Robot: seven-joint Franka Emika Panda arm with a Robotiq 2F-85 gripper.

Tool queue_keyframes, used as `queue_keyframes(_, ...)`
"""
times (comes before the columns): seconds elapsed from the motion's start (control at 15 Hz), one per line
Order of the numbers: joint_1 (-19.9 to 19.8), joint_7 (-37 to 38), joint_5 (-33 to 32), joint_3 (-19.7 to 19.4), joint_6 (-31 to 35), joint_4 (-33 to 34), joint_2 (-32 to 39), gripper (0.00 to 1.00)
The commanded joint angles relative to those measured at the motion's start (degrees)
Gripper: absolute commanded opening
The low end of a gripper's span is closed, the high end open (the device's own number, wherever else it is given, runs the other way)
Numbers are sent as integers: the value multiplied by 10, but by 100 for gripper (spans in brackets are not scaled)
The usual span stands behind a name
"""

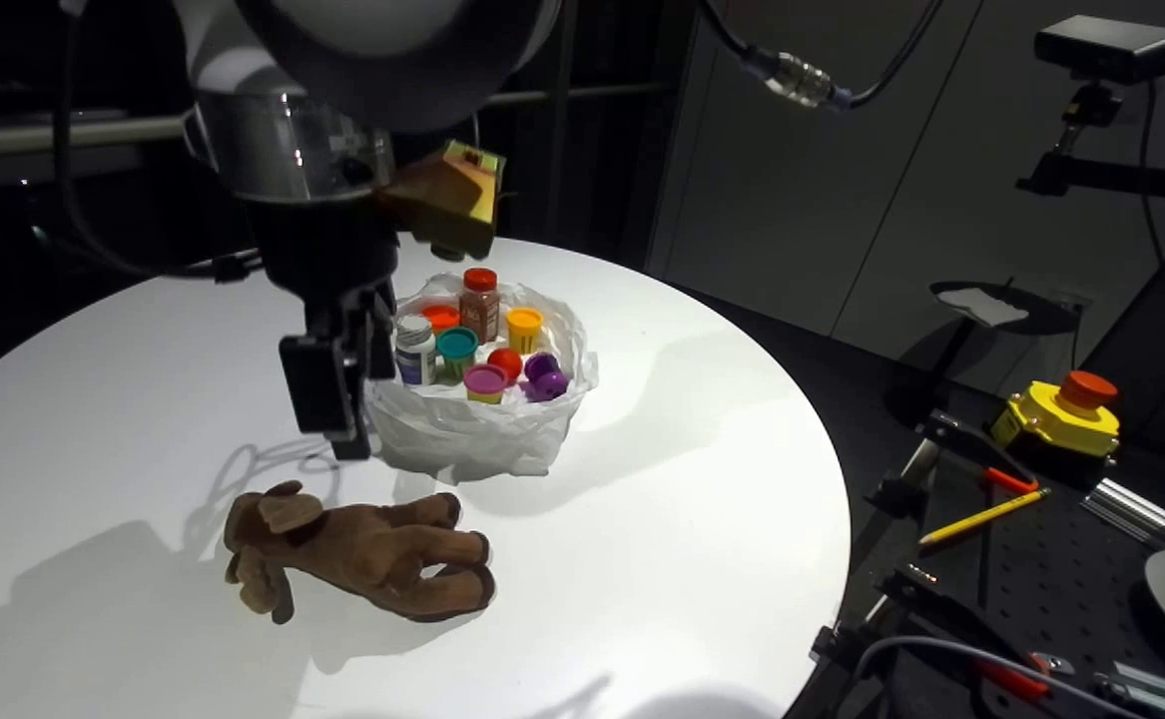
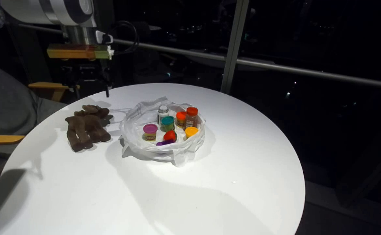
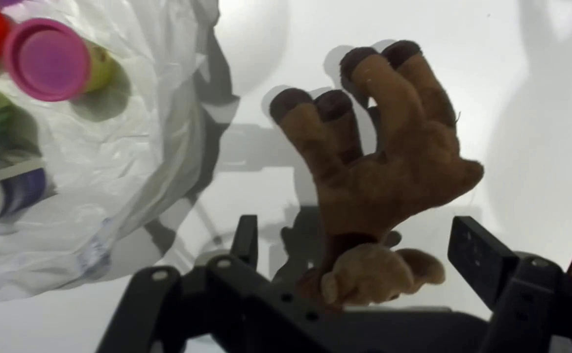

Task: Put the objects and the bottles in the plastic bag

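Claw (image 3: 353, 239): jaws spread wide, hanging above the table (image 2: 242, 156).
Plush toy (image 3: 384, 181): lying at 12 o'clock from the claw in the wrist view.
Plastic bag (image 3: 173, 127): at 10 o'clock, its raised wall standing between the toy and the inside.
Pale bottle (image 2: 163, 114): upright in the bag; dark-blue label, too blurred to read.
Purple-lidded tub (image 2: 150, 131): in the bag; dark logo on yellow, letters too small.
Red-topped bottle (image 2: 191, 119): in the bag; print illegible.
Red-knobbed yellow box (image 1: 1056, 417): at 3 o'clock from the bag in an exterior view.

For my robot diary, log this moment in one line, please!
claw: open, above plush toy | plush toy: on table | bottles: in plastic bag
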Motion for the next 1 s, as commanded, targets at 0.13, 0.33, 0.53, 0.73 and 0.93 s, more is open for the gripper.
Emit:
queue_keyframes(0.13,26,-44,-29,0,29,19,69,100)
queue_keyframes(0.33,24,-68,-28,3,51,27,95,100)
queue_keyframes(0.53,18,-89,-25,2,45,44,115,74)
queue_keyframes(0.73,10,-111,-22,5,31,55,124,61)
queue_keyframes(0.93,4,-130,-21,4,12,68,138,38)
